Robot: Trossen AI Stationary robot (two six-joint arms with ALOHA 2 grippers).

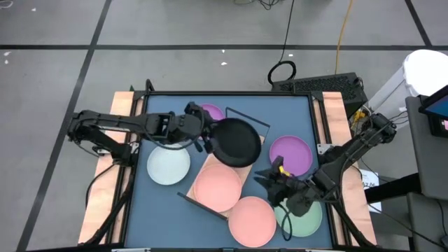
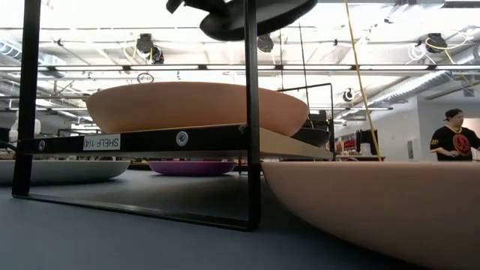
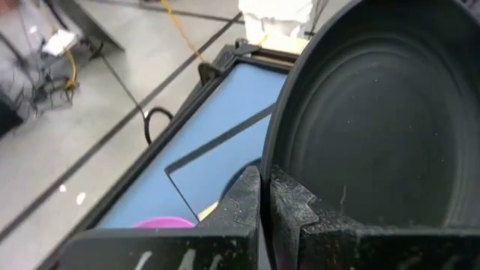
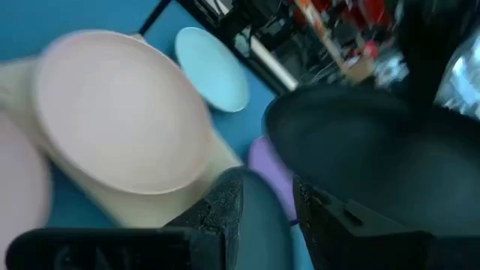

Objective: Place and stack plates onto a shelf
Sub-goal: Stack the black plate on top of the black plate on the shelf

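At frame centre in the high view, the left claw [image 1: 207, 137] pinches the black plate's [image 1: 236, 142] rim, holding it above the shelf [image 1: 246, 168]. Lower it level beside the pink plate [image 1: 218, 185] (avoid that rim). The right claw [image 1: 283, 183], lower right, stands half-parted, empty.

High view: overhead, straight down, whole table [image 1: 231, 105] and both arms in frame. Low view: at tabletop height, level, very close to the shelf [image 2: 180, 139] frame and a pink plate [image 2: 375, 210], room behind. Left wrist view: close on the black plate [image 3: 382, 127]. Right wrist view: close over plates, sharing that black plate [image 4: 375, 157] with all views.
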